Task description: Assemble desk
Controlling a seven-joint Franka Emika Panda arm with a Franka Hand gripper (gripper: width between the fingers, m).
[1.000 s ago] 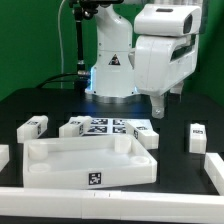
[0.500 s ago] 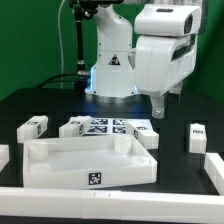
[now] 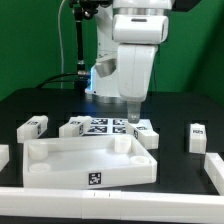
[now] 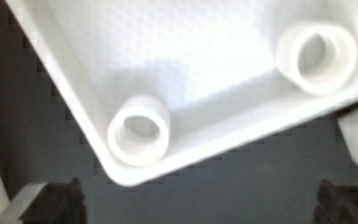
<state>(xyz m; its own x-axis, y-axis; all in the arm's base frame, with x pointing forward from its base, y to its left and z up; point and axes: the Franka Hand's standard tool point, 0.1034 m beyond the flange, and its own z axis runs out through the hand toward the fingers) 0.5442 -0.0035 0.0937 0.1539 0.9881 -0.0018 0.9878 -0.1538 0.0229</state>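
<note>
Gripper (image 3: 130,117) above the table (image 3: 30,100) — fingers (image 4: 59,200) spread wide, nothing held between them. Desk tabletop (image 3: 60,152), white with raised rim, flat on the table just in front of the fingertips; one corner with round sockets (image 4: 140,130) clear of both fingers. Marker board (image 3: 100,127) close by the fingertips. Loose leg (image 3: 33,125) well off toward the exterior view's left of the fingers, second leg (image 3: 197,136) toward its right — both untouched.
</note>
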